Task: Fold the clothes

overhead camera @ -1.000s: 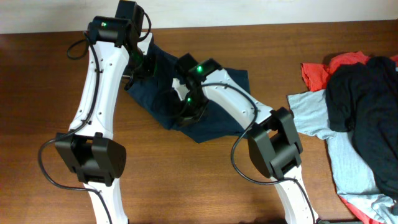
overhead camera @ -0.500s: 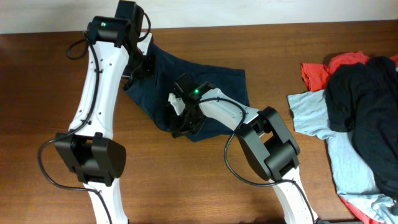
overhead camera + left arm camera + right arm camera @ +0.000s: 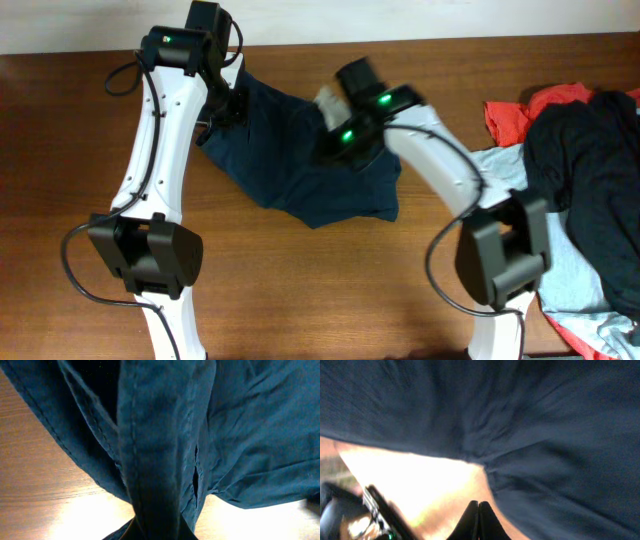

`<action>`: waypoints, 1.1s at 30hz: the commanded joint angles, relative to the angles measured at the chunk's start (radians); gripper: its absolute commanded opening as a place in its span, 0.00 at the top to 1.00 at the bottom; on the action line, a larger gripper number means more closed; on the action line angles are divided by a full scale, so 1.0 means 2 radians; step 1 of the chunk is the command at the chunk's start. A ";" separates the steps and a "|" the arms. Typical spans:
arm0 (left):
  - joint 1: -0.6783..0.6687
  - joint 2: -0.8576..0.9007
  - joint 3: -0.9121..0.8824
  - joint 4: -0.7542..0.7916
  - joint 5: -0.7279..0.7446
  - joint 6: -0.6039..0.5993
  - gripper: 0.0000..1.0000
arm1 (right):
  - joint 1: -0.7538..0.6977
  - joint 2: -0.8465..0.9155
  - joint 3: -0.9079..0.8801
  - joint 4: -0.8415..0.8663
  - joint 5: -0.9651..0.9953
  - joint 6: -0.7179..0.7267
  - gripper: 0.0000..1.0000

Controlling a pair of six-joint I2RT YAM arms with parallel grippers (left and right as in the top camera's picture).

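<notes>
The dark navy shorts (image 3: 290, 175) are partly lifted off the wooden table between my two arms, held up at their left end. My left gripper (image 3: 228, 105) is at their far left edge. In the left wrist view a thick band of the shorts (image 3: 240, 435) runs straight down into the left gripper (image 3: 160, 532), which is shut on it, its fingers hidden by the cloth. My right gripper (image 3: 328, 148) hovers over the shorts' upper middle. In the blurred right wrist view the right gripper (image 3: 479, 510) is shut, with no cloth seen between the fingertips, and the shorts (image 3: 545, 420) are puckered just beyond them.
A pile of other clothes lies at the right edge: a red-orange garment (image 3: 545, 105), a black garment (image 3: 590, 170) and a pale blue T-shirt (image 3: 515, 205). My right arm's base (image 3: 530, 358) stands beside that pile.
My right gripper has swung from the shorts' near lower edge up and to the right, over their upper middle. The left arm and the pile have not moved.
</notes>
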 commanded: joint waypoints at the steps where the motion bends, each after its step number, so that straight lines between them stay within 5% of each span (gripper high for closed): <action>1: -0.001 -0.022 0.012 0.001 -0.006 0.001 1.00 | -0.010 0.019 0.000 0.007 0.002 0.004 0.96; 20: -0.002 -0.022 0.012 -0.001 -0.001 0.000 1.00 | 0.076 0.191 0.000 0.255 -0.035 0.057 0.96; 33: -0.022 -0.018 0.011 -0.002 -0.010 0.001 1.00 | 0.043 0.167 0.002 0.257 -0.121 0.071 0.96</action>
